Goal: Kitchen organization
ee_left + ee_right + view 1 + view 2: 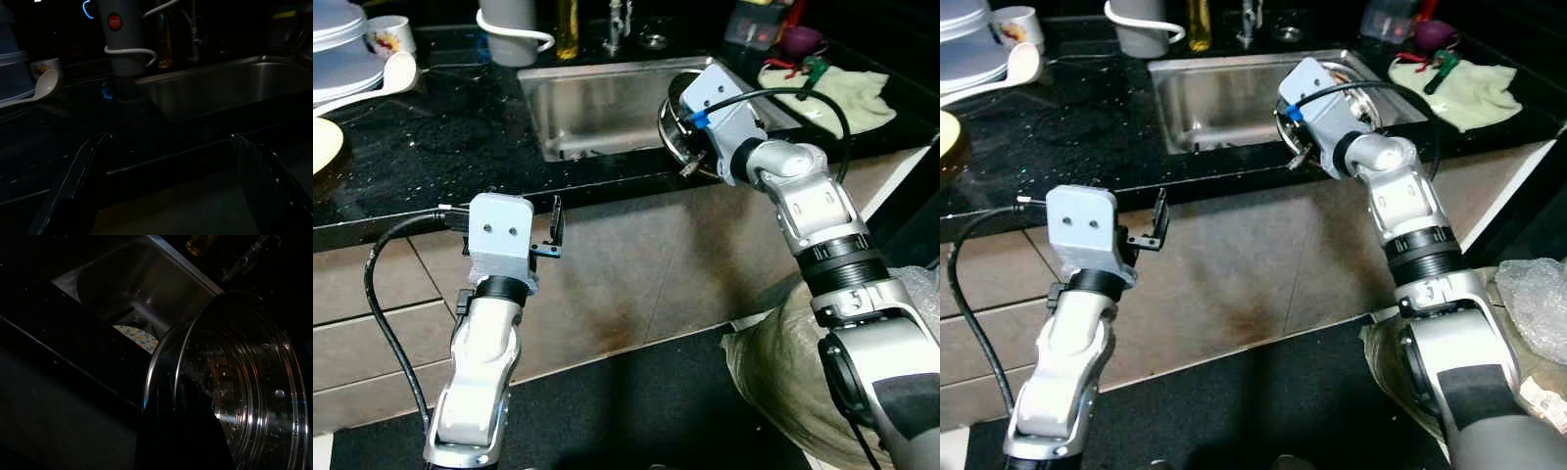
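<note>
Right gripper [178, 396] pinching wet steel pot [234, 396] rim above sink [597, 103]; could slip, clatter down. Left gripper [171, 161] spread, idle before sink.

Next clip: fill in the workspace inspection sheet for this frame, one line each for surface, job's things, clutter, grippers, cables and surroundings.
Surface: black speckled countertop with a steel sink set in it.
Job's things: steel pot, wet with droplets, held tilted at the sink's front right edge; patterned dish in the sink.
Clutter: white ladle, mug, stacked plates, grey appliance, oil bottle, pale cloth.
Grippers: right gripper shut on the pot's rim; left gripper open, just in front of the counter edge.
Cables: black cable looping from the left wrist; another over the right wrist.
Surroundings: tiled counter front, plastic bags on the floor.
</note>
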Motion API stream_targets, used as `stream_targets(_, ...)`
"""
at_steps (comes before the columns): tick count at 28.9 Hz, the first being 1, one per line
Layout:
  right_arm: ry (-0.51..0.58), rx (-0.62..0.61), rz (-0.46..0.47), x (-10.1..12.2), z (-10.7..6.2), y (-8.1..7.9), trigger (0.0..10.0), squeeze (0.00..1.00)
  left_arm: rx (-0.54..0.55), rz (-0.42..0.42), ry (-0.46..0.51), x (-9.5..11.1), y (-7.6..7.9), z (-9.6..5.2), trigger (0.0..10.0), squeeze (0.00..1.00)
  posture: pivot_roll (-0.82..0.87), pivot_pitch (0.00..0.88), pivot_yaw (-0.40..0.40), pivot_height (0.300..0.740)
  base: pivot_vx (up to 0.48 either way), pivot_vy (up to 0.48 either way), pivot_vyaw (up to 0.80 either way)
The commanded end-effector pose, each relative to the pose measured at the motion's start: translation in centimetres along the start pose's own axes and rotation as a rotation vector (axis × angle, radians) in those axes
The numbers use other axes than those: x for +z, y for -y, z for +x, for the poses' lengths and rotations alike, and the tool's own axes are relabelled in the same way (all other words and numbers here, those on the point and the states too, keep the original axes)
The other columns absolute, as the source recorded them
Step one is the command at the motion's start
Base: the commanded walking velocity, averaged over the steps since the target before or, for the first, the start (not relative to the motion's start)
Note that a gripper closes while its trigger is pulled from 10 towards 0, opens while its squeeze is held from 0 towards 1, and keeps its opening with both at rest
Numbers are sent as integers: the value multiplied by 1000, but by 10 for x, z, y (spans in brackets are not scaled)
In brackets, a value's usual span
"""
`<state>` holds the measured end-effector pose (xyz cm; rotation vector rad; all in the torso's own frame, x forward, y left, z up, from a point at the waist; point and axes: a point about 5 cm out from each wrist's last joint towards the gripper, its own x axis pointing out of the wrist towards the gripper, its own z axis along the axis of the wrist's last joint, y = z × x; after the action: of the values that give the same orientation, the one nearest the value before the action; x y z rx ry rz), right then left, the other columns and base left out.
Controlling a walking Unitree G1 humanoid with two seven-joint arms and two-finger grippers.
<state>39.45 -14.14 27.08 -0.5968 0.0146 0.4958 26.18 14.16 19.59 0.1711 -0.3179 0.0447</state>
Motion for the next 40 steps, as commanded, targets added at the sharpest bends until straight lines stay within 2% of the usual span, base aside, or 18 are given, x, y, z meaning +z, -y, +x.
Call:
stream_targets(1,28,-18,-12,5,-1,2,10000,0,1,9,9,3,-1,1,10000,0,50,35,-81,732,0,0,0)
stream_targets(10,26,-24,-11,5,-1,3,10000,0,2,15,22,7,-3,3,10000,0,51,35,-81,732,0,0,0)
stream_targets(40,31,-16,-10,6,0,2,10000,0,-15,6,30,9,-1,3,10000,0,54,31,-81,732,281,0,0)
